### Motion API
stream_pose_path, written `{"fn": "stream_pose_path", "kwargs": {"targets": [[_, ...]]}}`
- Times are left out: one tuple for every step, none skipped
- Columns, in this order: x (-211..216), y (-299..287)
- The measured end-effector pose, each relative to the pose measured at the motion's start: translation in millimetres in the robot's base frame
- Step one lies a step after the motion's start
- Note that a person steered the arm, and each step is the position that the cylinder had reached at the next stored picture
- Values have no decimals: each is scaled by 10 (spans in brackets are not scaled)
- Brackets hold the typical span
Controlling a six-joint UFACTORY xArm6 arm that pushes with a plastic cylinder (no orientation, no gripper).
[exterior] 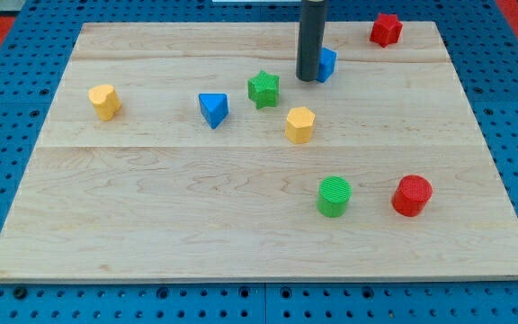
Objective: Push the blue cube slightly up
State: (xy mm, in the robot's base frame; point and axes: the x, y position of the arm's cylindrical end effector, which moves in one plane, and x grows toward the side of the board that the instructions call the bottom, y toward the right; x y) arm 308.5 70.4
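The blue cube (328,64) sits near the view's top, right of centre, on the wooden board (151,207). The dark rod comes down from the view's top edge and partly hides the cube's left side. My tip (308,78) rests on the board against the cube's lower left, touching or nearly touching it.
A green star (263,89) lies left of the tip, a blue triangular block (213,109) further left, and a yellow block (104,101) at far left. A yellow hexagonal block (299,124) sits below the tip. A red star (386,30) is at top right. A green cylinder (334,196) and a red cylinder (412,195) are at lower right.
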Motion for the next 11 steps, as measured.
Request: {"fn": "stream_pose_path", "kwargs": {"targets": [[-25,1],[-38,-99],[-55,-389],[-142,-379],[-176,-305],[-190,-217],[-192,-52],[-192,114],[-192,278],[-193,297],[-260,149]]}}
